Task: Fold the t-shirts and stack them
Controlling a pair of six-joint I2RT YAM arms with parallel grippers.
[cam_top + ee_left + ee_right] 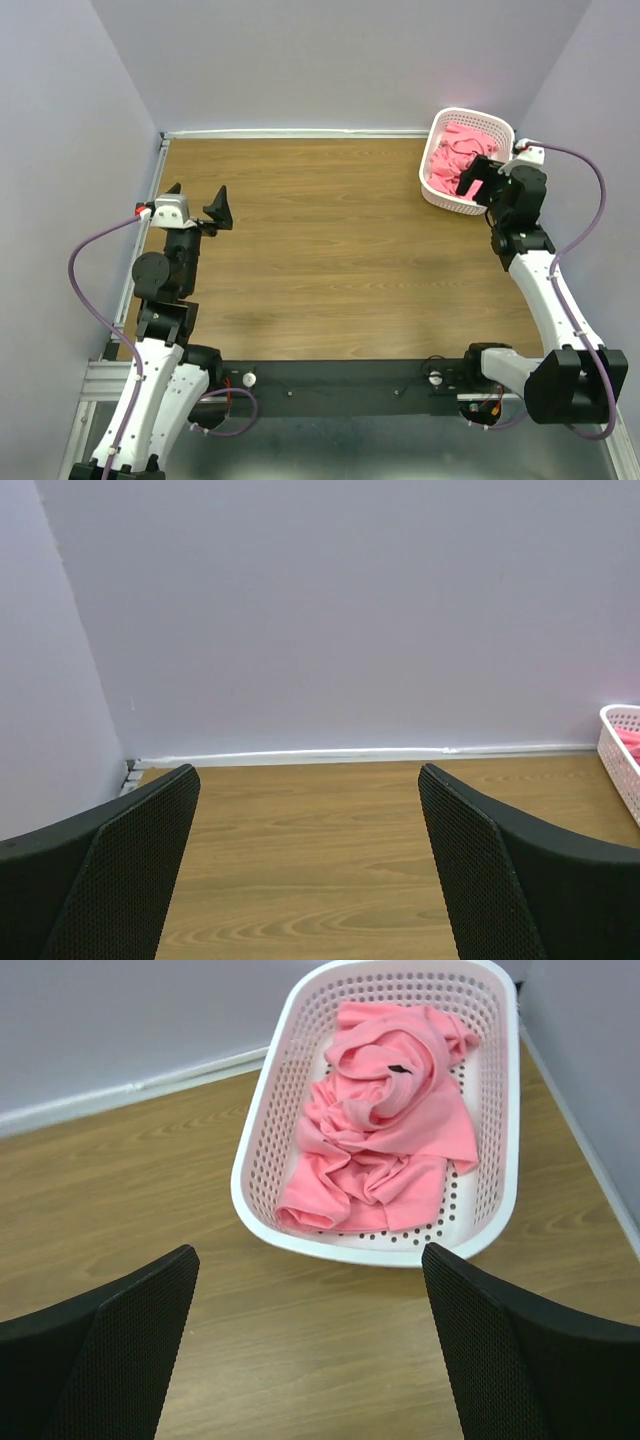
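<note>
The left gripper (pixel 197 200) hangs over the table (pixel 330 270) near its left edge, jaws spread wide and holding nothing, with bare wood between its fingers (pixel 120 870). The middle of the wooden table carries nothing but the grain. In the far right corner sits a white mesh basket (pixel 268 1150), and the salmon-pink t-shirts (pixel 385 1150) lie crumpled inside it, a small dark neck label (pixel 398 1068) showing on top; how many there are cannot be told. The right gripper (pixel 480 176) hovers at the basket's near rim, jaws also wide apart and empty, not touching the cloth.
</note>
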